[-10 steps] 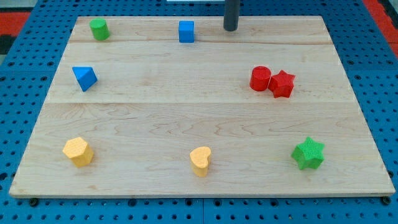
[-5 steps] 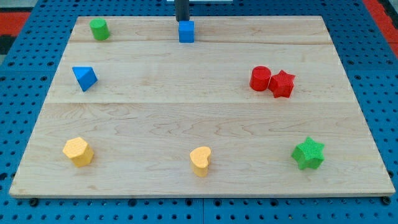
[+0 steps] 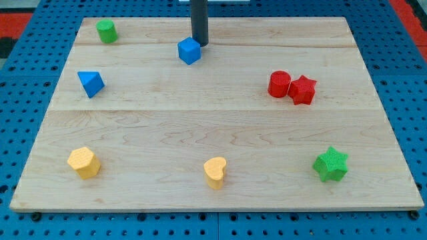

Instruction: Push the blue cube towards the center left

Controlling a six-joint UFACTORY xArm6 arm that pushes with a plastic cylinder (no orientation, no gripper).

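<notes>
The blue cube sits near the view's top centre of the wooden board, turned slightly on its corner. My tip is at the cube's upper right side, touching or almost touching it. The dark rod rises straight up out of the view's top.
A blue triangular block lies at the left. A green cylinder is at the top left. A red cylinder touches a red star at the right. A yellow hexagon-like block, a yellow heart and a green star line the bottom.
My tip moved left from the top centre-right to behind the blue cube, then toward the view's bottom. The cube slid down and left and turned a little.
</notes>
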